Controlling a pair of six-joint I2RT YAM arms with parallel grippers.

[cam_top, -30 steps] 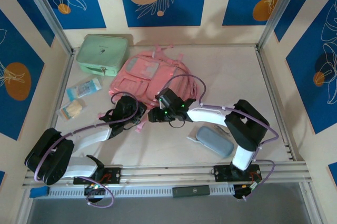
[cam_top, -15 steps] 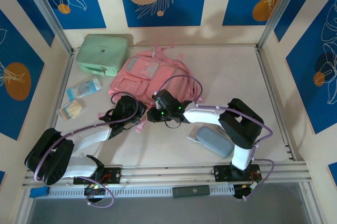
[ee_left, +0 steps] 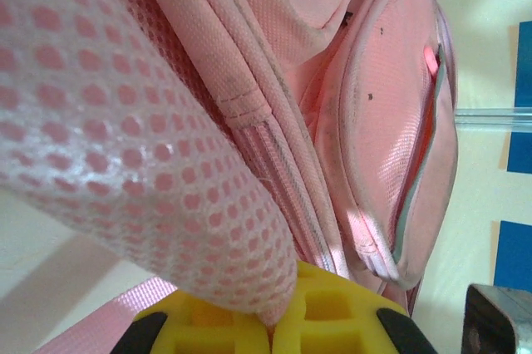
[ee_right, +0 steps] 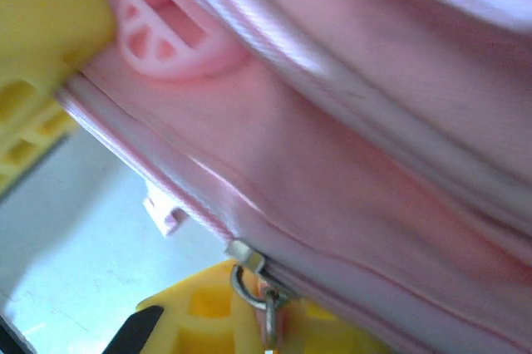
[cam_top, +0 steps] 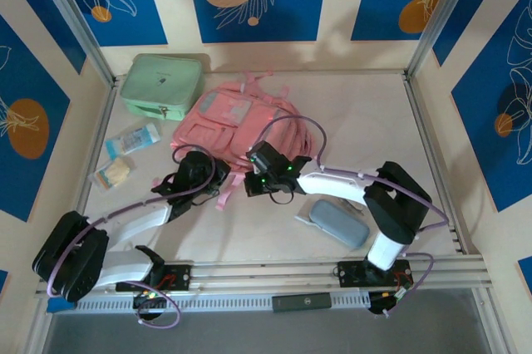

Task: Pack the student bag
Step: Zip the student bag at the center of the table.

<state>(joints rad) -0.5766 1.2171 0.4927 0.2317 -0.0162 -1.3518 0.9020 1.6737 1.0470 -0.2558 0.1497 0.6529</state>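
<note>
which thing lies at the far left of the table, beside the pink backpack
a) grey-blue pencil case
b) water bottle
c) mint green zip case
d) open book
c: the mint green zip case lies at the far left beside the pink backpack, while the grey-blue pencil case lies on the near side, by the right arm.

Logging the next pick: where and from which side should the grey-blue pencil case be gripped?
Probably across its narrow middle, from above: the grey-blue pencil case lies flat on the table, so jaws can span the short width.
</note>
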